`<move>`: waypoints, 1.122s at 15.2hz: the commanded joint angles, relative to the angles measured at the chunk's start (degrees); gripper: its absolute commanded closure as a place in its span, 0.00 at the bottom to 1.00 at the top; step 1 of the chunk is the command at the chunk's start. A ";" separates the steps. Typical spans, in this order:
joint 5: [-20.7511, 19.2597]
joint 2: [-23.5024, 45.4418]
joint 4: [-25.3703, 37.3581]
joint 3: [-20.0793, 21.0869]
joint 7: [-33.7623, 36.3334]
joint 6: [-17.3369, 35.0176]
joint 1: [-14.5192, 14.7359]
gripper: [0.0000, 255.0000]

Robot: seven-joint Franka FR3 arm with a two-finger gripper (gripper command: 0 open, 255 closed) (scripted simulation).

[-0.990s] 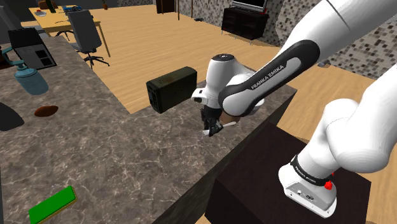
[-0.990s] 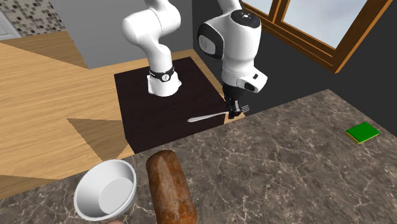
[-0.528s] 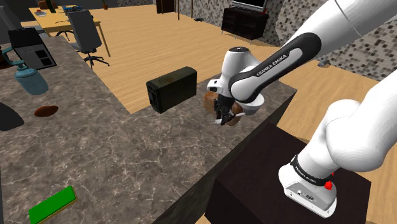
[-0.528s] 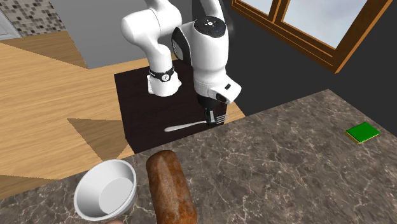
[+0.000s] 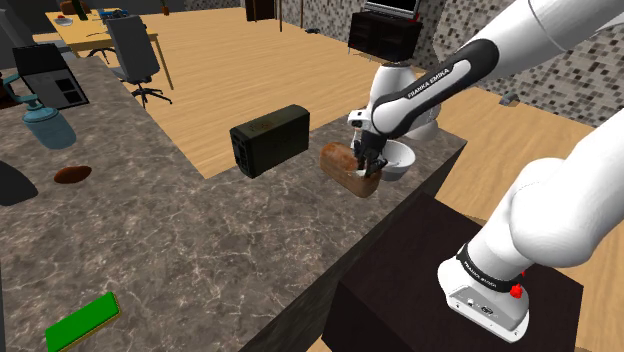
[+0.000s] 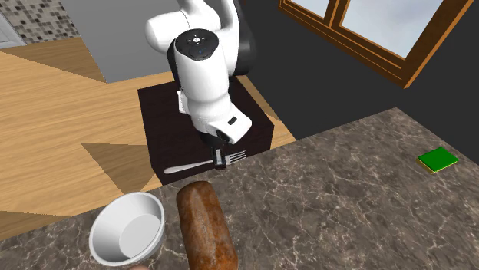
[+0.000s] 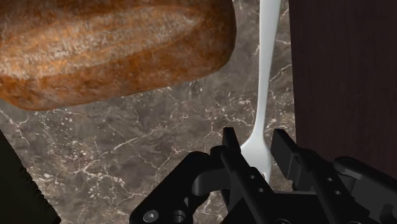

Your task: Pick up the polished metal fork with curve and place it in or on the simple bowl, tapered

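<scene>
Receiving bowl (image 6: 107, 222): white, empty, at the second exterior view's lower left, on the marble counter (image 6: 345, 207).
Loaf (image 6: 206, 226): brown, lying just beside the bowl, its far end near the carried fork.
Fork (image 6: 196, 163): pale, held level in the air over the counter's edge by the dark stand (image 6: 165, 115), handle pointing toward that view's left.
Gripper (image 6: 219, 158): jaws clamped on the fork's neck, close to the tines.
Transfer, done well: probably keep height over the loaf, travel on until the handle tip overhangs the bowl's hollow, lower, then release; the long overhang may catch the rim.
Change over one second: gripper and fork have shifted toward the second exterior view's left, nearer loaf and bowl; grip unchanged.
</scene>
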 commanded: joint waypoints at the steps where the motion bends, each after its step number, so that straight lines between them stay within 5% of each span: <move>1: 0.17 1.60 1.68 -2.03 -3.61 -0.21 -1.23 1.00; 17: 8.96 17.67 21.19 -13.54 -32.83 -6.38 -12.42 1.00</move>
